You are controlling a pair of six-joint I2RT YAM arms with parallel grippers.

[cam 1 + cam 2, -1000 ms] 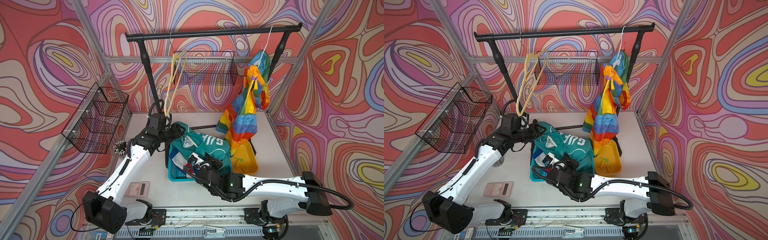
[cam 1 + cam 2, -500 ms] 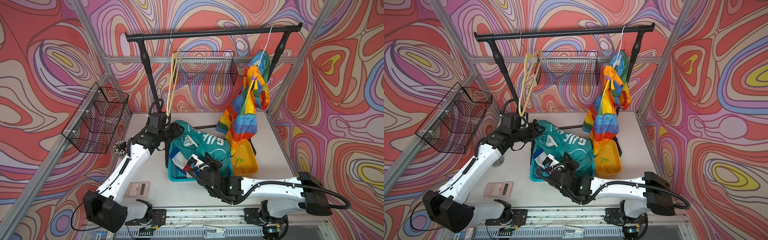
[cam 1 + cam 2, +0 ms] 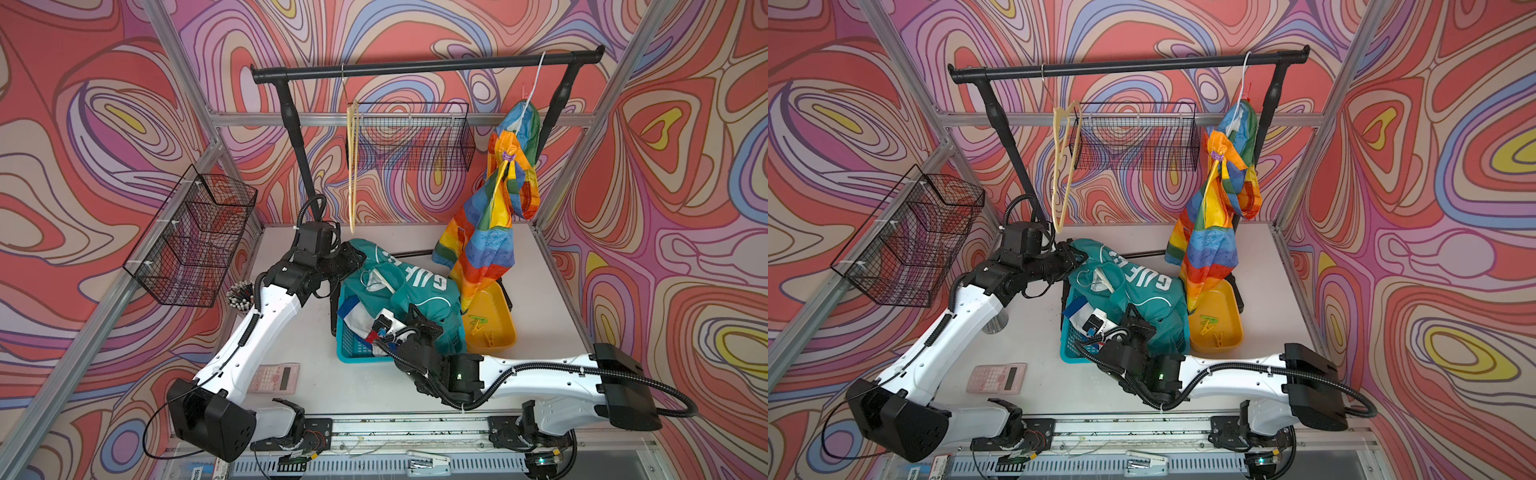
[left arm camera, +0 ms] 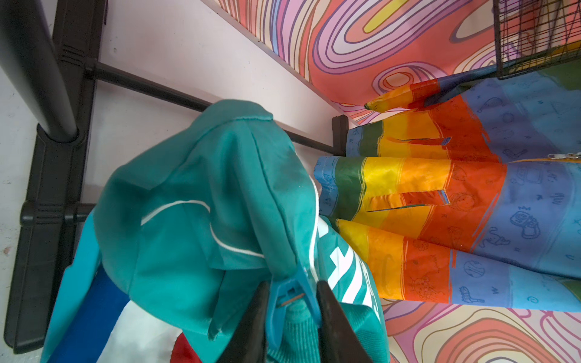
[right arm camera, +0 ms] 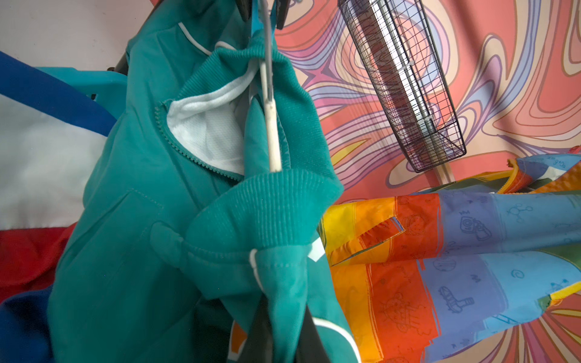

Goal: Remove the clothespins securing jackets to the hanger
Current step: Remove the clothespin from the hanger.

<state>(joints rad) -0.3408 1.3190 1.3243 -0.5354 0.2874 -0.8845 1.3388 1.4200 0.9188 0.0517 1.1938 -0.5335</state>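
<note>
Swirl-patterned walls (image 3: 83,166) close round a pale bench (image 3: 357,386), with the basket (image 3: 353,355) near its middle as landmark. Behind the basket stands the rack (image 3: 415,70). The rainbow jacket (image 3: 486,232) hangs from the rack bar, up behind the tray (image 3: 498,307) that sits just beside the basket, and a purple pin (image 3: 508,156) bites its shoulder. Loose pins (image 3: 478,321) lie in the tray. The teal jacket (image 3: 415,286) is heaped over the basket on its hanger (image 5: 272,135), with the blue jacket (image 3: 351,306) under it.

At the basket's front edge the right end effector (image 5: 284,314) is clamped tight on a fold of the teal jacket. At the basket's back corner the left end effector (image 4: 292,286) has narrowed onto the blue pin (image 4: 290,298), one finger pressed against each handle.

That pin lies dead ahead of the left arm, which is clearly the nearer one. Its long axis runs in line with the fingers, handles toward the wrist and bite end away, sunk in teal cloth. By my reading, the release calls for a squeeze, then a draw straight back along that axis, away from the basket, while the right arm anchors the jacket.
</note>
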